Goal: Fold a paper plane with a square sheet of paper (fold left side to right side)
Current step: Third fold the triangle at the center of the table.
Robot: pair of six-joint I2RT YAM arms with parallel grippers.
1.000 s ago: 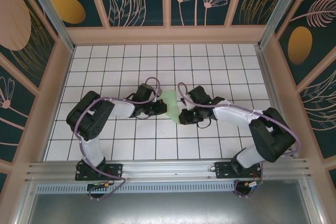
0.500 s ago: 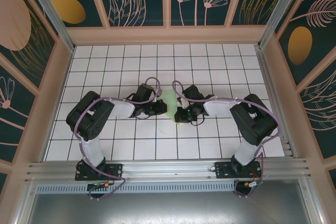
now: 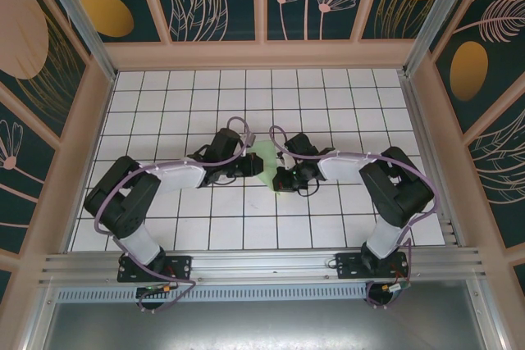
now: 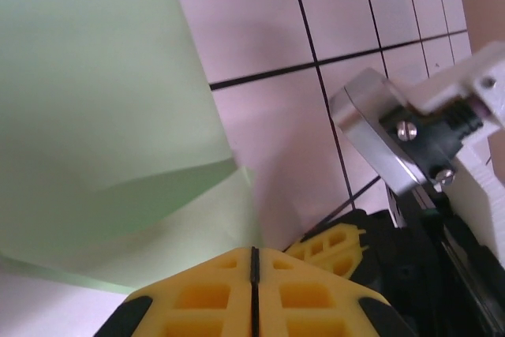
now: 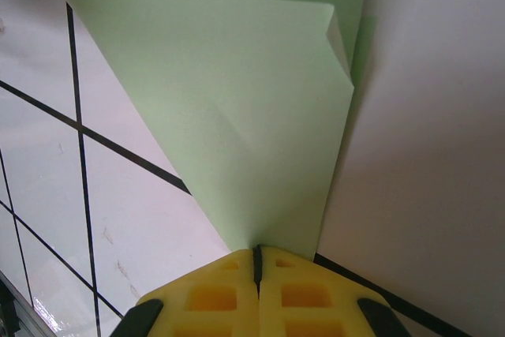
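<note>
Evidently the fold is partway along: the square sheet of paper (image 3: 264,156) is lying near the middle of the tiled table (image 3: 164,96), between the two wrists, and it is no longer showing as a flat square. From above it is reading as a small, bunched pale green patch. In the right wrist view it is narrowing from a wide upper part down to a point, with one flap lying over another layer and a raised corner standing up on its right edge. The right pincer (image 5: 257,262) is pressing its yellow fingers together exactly where that point is running in, so it is looking clamped on the paper's tip. The left pincer (image 4: 252,262) is also holding its fingers together, with the edge of a lower green layer reaching its tips. Whether a layer is actually nipped there I cannot tell. Above it a curved upper layer is lifting off the one beneath. By my judgement some early folds are in place, but the paper is not yet forming a narrow pointed dart. The layers are sitting loose rather than creased flat, so pressing them down and making the later lengthwise folds are remaining.
</note>
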